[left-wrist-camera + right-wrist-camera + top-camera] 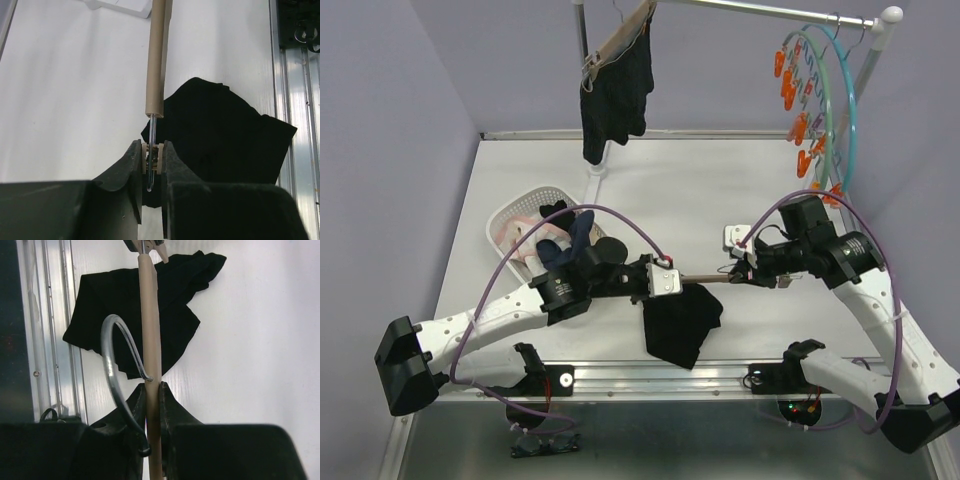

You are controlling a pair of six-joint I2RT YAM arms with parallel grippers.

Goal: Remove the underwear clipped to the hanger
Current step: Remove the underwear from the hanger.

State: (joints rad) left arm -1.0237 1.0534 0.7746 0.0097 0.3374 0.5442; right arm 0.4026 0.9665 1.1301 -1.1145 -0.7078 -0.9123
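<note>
One black shorts point(220, 135) beside left pincer point(151, 150) gripping clip point(160, 159).

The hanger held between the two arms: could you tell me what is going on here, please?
The right gripper grips the wooden hanger beside its hook, holding it over the table. The left gripper pinches the clip at the hanger's end. Black shorts lie on the table beneath; whether the clip has released them is unclear. Other garments sit in the white basket.

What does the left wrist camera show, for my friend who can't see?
The left gripper pinches a clip at the end of a tan wooden hanger bar. Black underwear spreads beneath it, over a white table.
</note>
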